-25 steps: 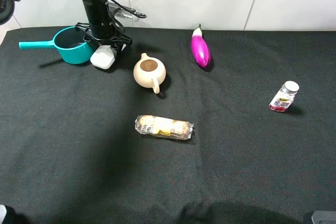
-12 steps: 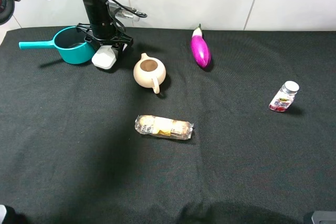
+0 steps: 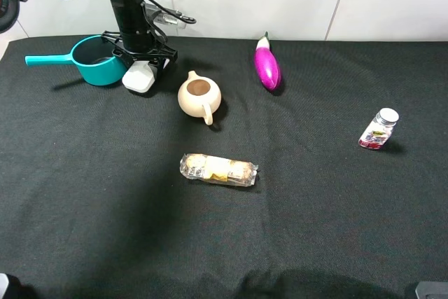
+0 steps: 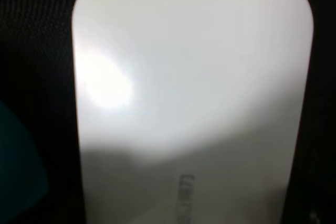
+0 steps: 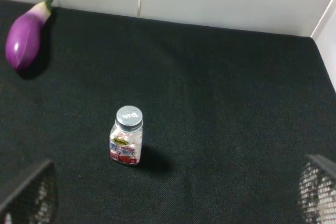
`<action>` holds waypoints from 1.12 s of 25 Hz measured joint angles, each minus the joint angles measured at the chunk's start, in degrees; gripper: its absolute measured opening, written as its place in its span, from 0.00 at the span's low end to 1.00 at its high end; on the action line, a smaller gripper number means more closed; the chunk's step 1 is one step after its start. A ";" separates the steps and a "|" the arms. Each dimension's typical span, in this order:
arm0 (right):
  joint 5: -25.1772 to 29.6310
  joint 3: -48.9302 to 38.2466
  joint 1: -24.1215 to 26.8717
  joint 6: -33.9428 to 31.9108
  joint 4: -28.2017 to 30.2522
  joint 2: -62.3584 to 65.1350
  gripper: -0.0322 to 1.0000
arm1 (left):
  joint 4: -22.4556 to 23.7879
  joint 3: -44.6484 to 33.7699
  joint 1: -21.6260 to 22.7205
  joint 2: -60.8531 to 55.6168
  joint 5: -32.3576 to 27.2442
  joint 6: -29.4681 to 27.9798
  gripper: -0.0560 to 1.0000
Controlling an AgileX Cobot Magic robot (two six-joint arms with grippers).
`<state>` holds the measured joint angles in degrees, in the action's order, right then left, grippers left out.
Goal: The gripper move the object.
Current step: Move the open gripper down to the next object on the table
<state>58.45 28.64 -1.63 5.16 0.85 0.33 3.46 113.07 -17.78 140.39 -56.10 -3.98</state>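
The object, a flat white oblong case, lies at the back left of the black cloth, between the teal pot and the teapot. It fills the left wrist view, very close to the camera. My left gripper stands right over it, its black fingers down at the case's sides and seemingly closed on it; the fingers do not show in the left wrist view. My right gripper is open and empty, its two mesh-patterned fingertips wide apart, well above the table at the front right.
A teal pot with a handle stands just left of the case. A cream teapot stands to its right. A wrapped snack roll lies mid-table, a purple eggplant at the back, and a small bottle at the right.
The left gripper and the white case have not moved. Nothing else has moved either.
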 joint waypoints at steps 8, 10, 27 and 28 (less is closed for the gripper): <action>0.00 0.00 0.00 0.00 0.00 0.00 0.70 | 0.00 0.00 0.00 0.00 -0.82 0.00 0.69; 0.00 0.00 0.00 0.00 0.00 0.00 0.70 | 0.00 0.00 0.00 0.00 -1.01 0.00 0.69; 0.00 0.00 0.00 0.00 0.00 0.00 0.70 | 0.06 0.18 0.00 0.00 -1.12 0.00 0.81; 0.00 0.00 0.00 0.00 0.00 0.00 0.70 | 0.06 0.18 0.00 0.00 -1.18 -0.07 0.81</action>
<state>58.45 28.64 -1.63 5.16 0.85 0.33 3.51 113.25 -17.78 140.39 -57.28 -4.05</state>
